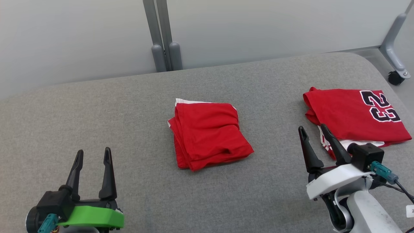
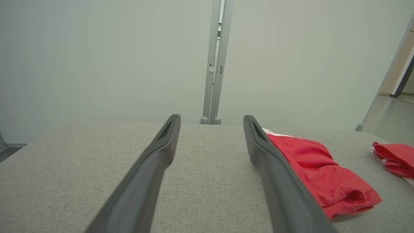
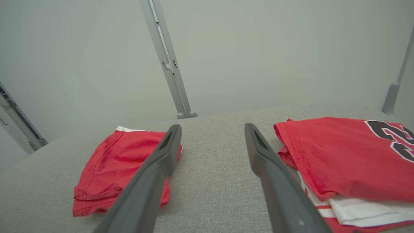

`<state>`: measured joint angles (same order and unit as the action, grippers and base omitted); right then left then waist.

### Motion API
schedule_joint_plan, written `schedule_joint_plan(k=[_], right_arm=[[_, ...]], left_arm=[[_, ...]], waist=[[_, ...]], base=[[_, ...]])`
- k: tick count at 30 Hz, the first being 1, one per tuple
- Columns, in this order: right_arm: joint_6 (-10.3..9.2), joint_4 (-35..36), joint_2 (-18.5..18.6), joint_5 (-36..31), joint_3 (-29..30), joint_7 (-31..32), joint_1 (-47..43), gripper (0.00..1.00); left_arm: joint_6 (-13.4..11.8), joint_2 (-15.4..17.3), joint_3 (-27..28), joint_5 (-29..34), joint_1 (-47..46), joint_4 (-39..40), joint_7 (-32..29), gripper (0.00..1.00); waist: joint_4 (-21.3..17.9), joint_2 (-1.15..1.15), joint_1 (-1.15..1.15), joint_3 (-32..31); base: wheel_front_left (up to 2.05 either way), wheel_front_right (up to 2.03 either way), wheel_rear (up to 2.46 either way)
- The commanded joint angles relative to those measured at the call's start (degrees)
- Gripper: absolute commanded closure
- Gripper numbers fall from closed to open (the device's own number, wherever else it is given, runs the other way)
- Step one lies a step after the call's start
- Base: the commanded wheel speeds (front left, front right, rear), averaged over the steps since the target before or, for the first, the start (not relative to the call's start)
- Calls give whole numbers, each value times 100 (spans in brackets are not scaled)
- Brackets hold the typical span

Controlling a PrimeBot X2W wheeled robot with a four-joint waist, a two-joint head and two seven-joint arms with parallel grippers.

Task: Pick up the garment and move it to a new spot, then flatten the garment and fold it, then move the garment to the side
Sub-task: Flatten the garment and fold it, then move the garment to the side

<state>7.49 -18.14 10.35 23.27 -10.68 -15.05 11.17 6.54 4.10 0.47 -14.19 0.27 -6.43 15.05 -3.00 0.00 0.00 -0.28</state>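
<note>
First, from the head view: the folded red garment (image 1: 210, 134) lies in the middle of the grey fabric-covered counter (image 1: 129, 106), a white edge showing along its far side. The left pincer (image 1: 93, 150) sits low at the left, well apart from it, fingers spread and holding nothing. The right pincer (image 1: 312, 127) stands to the garment's right, also spread and empty, and its fingers overlap the near corner of a red jersey (image 1: 355, 115) printed with a black 23. A white layer (image 1: 365, 143) under the jersey is partly hidden by that pincer's wrist. Behind the counter rise two grey posts (image 1: 165, 48) between pale panels (image 1: 74, 35). A caster (image 1: 395, 77) shows at the far right.

From the left wrist view, the left pincer (image 2: 212, 117) points across bare counter (image 2: 207, 168) with its fingers wide apart. The folded red garment (image 2: 320, 174) lies off to the right of them. The right-hand finger covers the garment's near-left edge, so whether the two touch cannot be told. The red jersey (image 2: 396, 158) is cut off by the frame's right edge.

From the right wrist view, the right pincer (image 3: 212, 126) aims at the strip of counter (image 3: 213, 181) between the two red pieces, fingers apart and gripping nothing. The folded red garment (image 3: 113, 168) lies to the left, with the left-hand finger masking its right side. The red jersey (image 3: 349, 155) lies to the right, its number cropped by the frame, and the right-hand finger hides its near-left corner. The white layer (image 3: 362, 210) shows red stripes beneath it.
</note>
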Motion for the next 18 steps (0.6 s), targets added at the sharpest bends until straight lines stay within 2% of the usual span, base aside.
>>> schedule_joint_plan(k=[1, 11, 18], right_arm=[[0, -23, -6, -50, 12, -1, -37, 0], [0, -97, -35, -50, 17, 121, -7, 0], [0, -339, 8, -43, -188, 771, 533, 0]], left_arm=[[13, -18, 28, 24, 34, -17, 15, 0], [51, -43, -18, 75, -37, -59, 16, 0], [72, -51, -188, 75, -149, -124, 15, 0]], waist=[[11, 0, 0, -3], [171, 0, 0, 18], [583, 0, 0, 118]], base=[[0, 0, 0], [0, 0, 0], [0, 0, 0]])
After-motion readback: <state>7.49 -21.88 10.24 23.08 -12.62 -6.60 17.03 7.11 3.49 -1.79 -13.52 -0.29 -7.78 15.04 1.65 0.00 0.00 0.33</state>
